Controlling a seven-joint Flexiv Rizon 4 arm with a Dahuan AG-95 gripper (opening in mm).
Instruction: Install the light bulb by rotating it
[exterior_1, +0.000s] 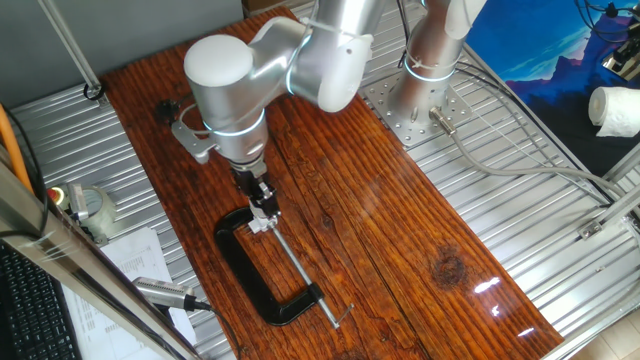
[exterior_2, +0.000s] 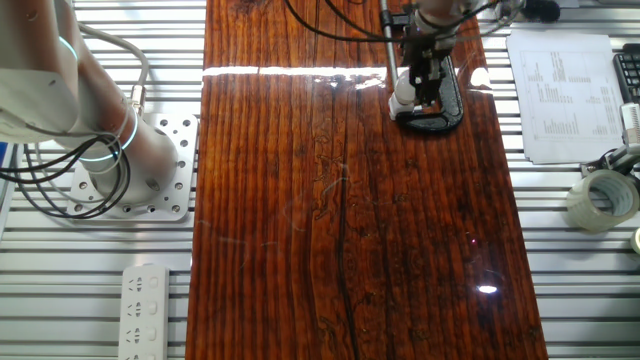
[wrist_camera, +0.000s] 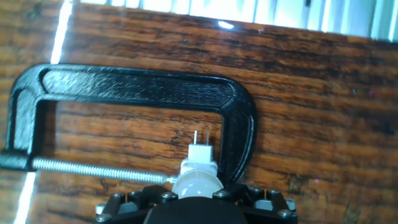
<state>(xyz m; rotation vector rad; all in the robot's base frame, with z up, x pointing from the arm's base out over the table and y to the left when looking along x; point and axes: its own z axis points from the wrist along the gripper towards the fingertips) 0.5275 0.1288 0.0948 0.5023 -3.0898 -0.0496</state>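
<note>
- Light bulb (wrist_camera: 198, 184) sat right at the tip of our gripper (wrist_camera: 198, 194), its pale rounded head just ahead of the black hand body in the hand view, seated on the small white socket block (wrist_camera: 200, 155) with two thin prongs pointing away from us.
- Its long axis, as far as we could judge, ran in line with the hand's own axis, so a turn of the wrist would be a turn about the bulb.
- Our fingers were hidden under the hand's body in the hand view and too small in both fixed views; we could not tell whether they pinched the bulb or stood spread beside it.
- Socket and bulb lay inside the mouth of the black C-clamp (wrist_camera: 137, 87), whose silvery screw (wrist_camera: 99, 171) reached in towards the block from the left.
- The clamp lay flat on the dark wooden bench (exterior_1: 400, 240), near one edge, with the single arm (exterior_1: 240, 80) reaching down over it.
- Beyond the bench we saw a printed sheet (exterior_2: 560, 95) and a tape roll (exterior_2: 600, 200); the print was too small to read, and we saw no brand or label.
</note>
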